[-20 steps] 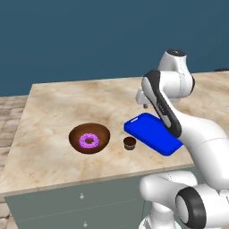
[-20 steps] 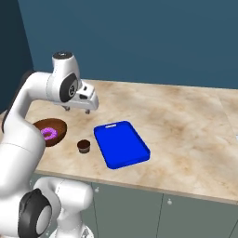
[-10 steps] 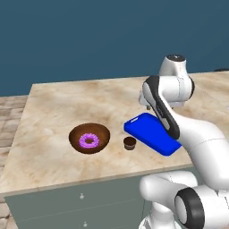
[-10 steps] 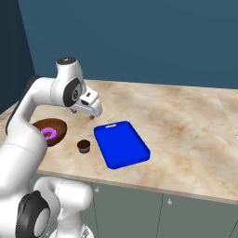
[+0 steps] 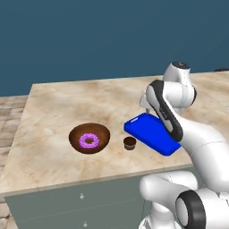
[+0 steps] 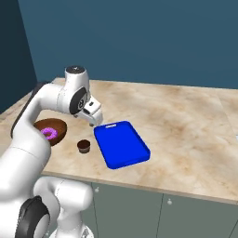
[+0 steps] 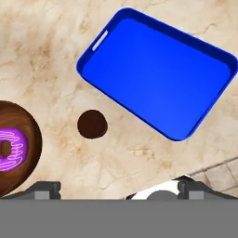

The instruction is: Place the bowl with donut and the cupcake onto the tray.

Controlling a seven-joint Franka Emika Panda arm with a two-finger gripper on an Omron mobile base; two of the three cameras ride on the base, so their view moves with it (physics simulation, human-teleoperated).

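Your gripper [image 6: 93, 122] hangs spread and empty; move over the cupcake [image 7: 92, 124] just to one side of it, centring both fingers.

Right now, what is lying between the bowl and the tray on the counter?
The cupcake sits alone between the bowl and the tray, touching neither; the hand view shows this clearly.

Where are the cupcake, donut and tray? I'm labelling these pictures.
cupcake [image 7: 92, 124], hand view, its dark top.
donut [image 5: 89, 141], left base view, its pink icing.
tray [image 6: 122, 144], right base view, its bare blue floor.
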